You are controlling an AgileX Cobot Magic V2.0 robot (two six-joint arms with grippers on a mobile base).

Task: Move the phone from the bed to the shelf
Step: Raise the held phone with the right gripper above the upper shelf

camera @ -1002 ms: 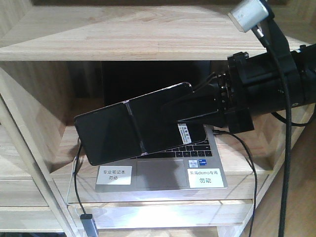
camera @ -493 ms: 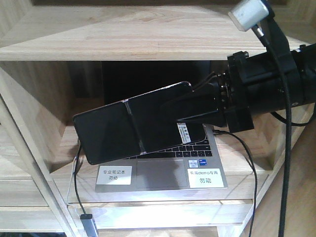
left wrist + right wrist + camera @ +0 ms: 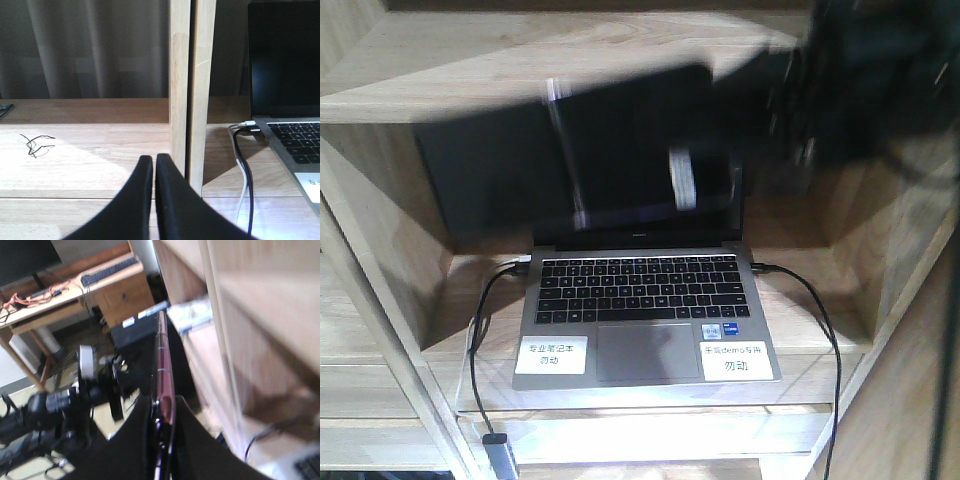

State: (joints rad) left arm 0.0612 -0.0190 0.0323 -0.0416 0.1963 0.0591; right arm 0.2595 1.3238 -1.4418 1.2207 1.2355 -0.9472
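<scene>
Front view: the phone (image 3: 630, 140) is in the air, level with the open compartment of the shelf (image 3: 570, 60) and in front of the screen of a laptop (image 3: 640, 290) that stands there. The phone is badly blurred. It shows as a thin, glossy black slab lying almost level, its right end a little higher. A pale crease runs across it left of the middle, and a small white sticker (image 3: 682, 178) sits near the right end. The right arm (image 3: 870, 80) is a dark smear at the upper right, reaching the phone's right end. The laptop is grey with a black keyboard and two white labels on its near edge. A cable (image 3: 815, 300) leaves each side of it.

Right wrist view: the right hand (image 3: 164, 402) is clamped on the phone, one black finger (image 3: 145, 425) pressed on each flat face. The phone is seen edge-on here, a narrow strip with a pinkish-gold rim pointing up and away from the hand. Pale shelf boards fill the right of this view, out of focus.

Left wrist view: the left hand (image 3: 152, 167) has its two black fingers pressed together with nothing between them. It hovers near the shelf's front edge, just left of a pale wood upright (image 3: 180, 90). The laptop stands right of that upright. A small tangle of black wire (image 3: 36, 144) lies on the board to the left.
</scene>
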